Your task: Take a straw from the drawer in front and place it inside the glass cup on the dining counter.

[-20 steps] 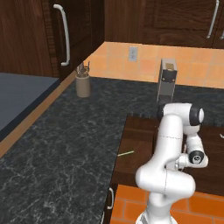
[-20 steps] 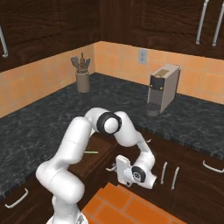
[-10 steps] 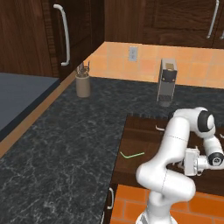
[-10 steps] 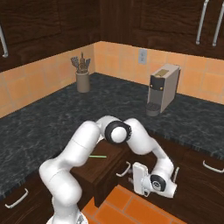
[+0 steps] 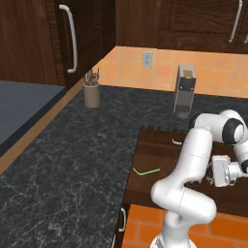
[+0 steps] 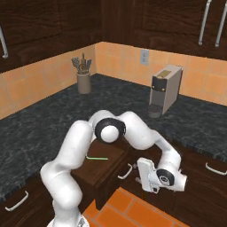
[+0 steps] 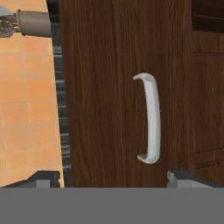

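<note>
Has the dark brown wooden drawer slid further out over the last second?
Yes. In the right base view the dark brown wooden drawer now juts well out from the black speckled counter, exposing the thin light-green straw inside.

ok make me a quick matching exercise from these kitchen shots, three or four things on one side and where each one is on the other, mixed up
Things:
1. straw
2. utensil holder
3. coffee machine
4. gripper

Places:
A. on the black counter below the wall outlet
B. lying flat inside the open drawer
C. low, just off the drawer front
D. on the black counter near the corner

Pairs: 1-B, 2-D, 3-A, 4-C
</note>
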Robot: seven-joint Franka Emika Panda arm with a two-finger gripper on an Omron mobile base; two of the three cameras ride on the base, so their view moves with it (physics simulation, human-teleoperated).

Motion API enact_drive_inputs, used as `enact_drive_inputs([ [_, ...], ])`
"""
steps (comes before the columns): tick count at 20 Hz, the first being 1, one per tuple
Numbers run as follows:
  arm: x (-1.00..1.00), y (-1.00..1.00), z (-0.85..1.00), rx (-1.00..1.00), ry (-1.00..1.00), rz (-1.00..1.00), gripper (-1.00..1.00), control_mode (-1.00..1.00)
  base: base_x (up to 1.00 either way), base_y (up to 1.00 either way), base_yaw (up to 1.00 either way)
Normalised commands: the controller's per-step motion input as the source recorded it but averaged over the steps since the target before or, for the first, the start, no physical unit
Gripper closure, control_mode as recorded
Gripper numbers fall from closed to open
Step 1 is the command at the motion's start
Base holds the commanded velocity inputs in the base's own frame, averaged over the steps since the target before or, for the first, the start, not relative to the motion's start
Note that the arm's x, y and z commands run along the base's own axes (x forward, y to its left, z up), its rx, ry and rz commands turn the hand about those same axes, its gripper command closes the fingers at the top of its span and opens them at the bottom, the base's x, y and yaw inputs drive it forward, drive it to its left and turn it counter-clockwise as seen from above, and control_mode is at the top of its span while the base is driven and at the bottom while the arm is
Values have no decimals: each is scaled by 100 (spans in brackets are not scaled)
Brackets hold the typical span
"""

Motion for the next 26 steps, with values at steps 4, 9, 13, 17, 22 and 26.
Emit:
enact_drive_inputs([
  [4,0,65,100,-39,0,0,-100,-100,0,0,0],
  [9,0,79,87,-45,1,0,-100,-100,0,0,0],
  [13,7,88,48,-43,9,2,-100,-100,0,0,0],
  [17,36,66,7,-37,23,0,-100,-100,0,0,0],
  [22,49,42,-4,-27,31,0,-100,-100,0,0,0],
  [26,54,8,-21,-16,34,0,-100,-100,0,0,0],
])
